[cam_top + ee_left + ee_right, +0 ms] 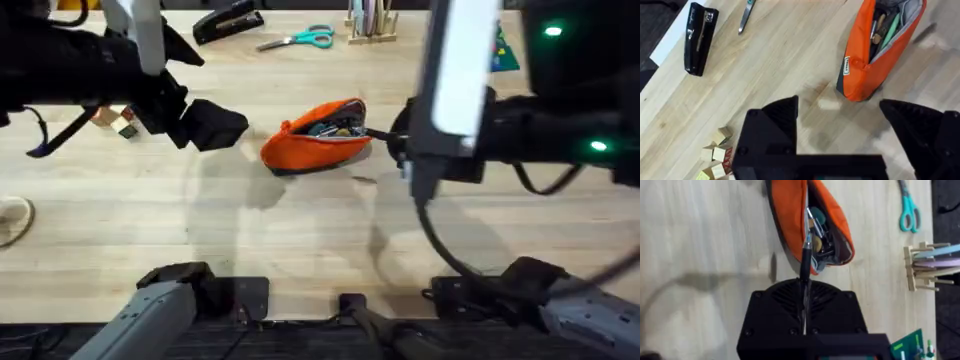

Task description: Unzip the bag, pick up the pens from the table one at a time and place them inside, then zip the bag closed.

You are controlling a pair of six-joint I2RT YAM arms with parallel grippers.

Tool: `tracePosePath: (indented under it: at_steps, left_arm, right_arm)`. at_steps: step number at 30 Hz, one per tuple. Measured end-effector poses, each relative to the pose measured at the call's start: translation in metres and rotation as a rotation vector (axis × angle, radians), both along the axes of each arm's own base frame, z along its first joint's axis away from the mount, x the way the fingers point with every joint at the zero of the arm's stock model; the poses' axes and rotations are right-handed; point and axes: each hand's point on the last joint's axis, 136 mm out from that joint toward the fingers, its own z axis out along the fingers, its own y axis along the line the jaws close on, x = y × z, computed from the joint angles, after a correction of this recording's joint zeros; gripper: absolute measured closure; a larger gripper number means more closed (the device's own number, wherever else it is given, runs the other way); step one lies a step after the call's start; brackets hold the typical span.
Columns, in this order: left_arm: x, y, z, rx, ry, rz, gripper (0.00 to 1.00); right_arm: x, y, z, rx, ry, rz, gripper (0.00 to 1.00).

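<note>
Right wrist view, right fingers (805, 282) clenched on pen (805, 255) outside unzipped bag (790, 215), left fingers (840, 120) released beside bag

Both arms are built of black housings joined by white link tubes. Two green indicator lights are seen glowing on the right arm's dark upper body, and a black cable is looped beneath it. Grey mounts are seen at both arm bases. The left gripper (840, 130) is formed of broad, matte black, wedge-shaped fingers. The right gripper (804, 287) is fronted by a black ribbed housing with small screws set at its corners.
</note>
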Motion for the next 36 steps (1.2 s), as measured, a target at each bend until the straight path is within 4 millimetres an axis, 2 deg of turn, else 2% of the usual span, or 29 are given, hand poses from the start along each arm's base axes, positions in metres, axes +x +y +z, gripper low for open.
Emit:
tracePosePath:
  at_steps: [5, 7, 8, 12, 20, 25, 29, 30, 31, 36]
  left_arm:
    - [0.000, 0.000, 0.000, 0.000, 0.000, 0.000, 0.007]
    - [0.000, 0.000, 0.000, 0.000, 0.000, 0.000, 0.007]
    - [0.000, 0.000, 0.000, 0.000, 0.001, 0.000, 0.007]
    - [0.000, 0.000, 0.000, 0.000, 0.000, 0.000, 0.007]
    - [0.000, 0.000, 0.000, 0.000, 0.001, 0.000, 0.007]
    - [-0.005, -0.001, -0.004, -0.004, 0.030, 0.000, 0.007]
    - [-0.008, -0.001, -0.005, -0.006, 0.041, 0.000, 0.007]
    - [-0.008, -0.001, -0.005, -0.006, 0.041, 0.000, 0.008]
    - [-0.008, -0.001, -0.005, -0.006, 0.041, 0.000, 0.008]
    - [-0.008, -0.001, -0.005, -0.006, 0.041, 0.000, 0.007]
  right_arm:
    - [0.018, 0.008, -0.024, -0.084, 0.005, 0.043, 0.968]
    - [0.030, 0.011, -0.032, -0.114, -0.009, 0.039, 0.968]
    - [0.047, 0.015, -0.041, -0.148, -0.034, 0.025, 0.968]
    - [0.065, 0.020, -0.053, -0.184, -0.065, 0.023, 0.968]
    - [0.086, 0.029, -0.082, -0.286, -0.109, 0.114, 0.972]
    - [0.104, 0.041, -0.089, -0.285, -0.163, 0.138, 0.970]
    - [0.107, 0.043, -0.102, -0.323, -0.169, 0.187, 0.970]
    - [0.107, 0.044, -0.114, -0.360, -0.166, 0.234, 0.970]
    - [0.107, 0.044, -0.117, -0.369, -0.166, 0.246, 0.970]
    - [0.112, 0.053, -0.123, -0.376, -0.194, 0.282, 0.970]
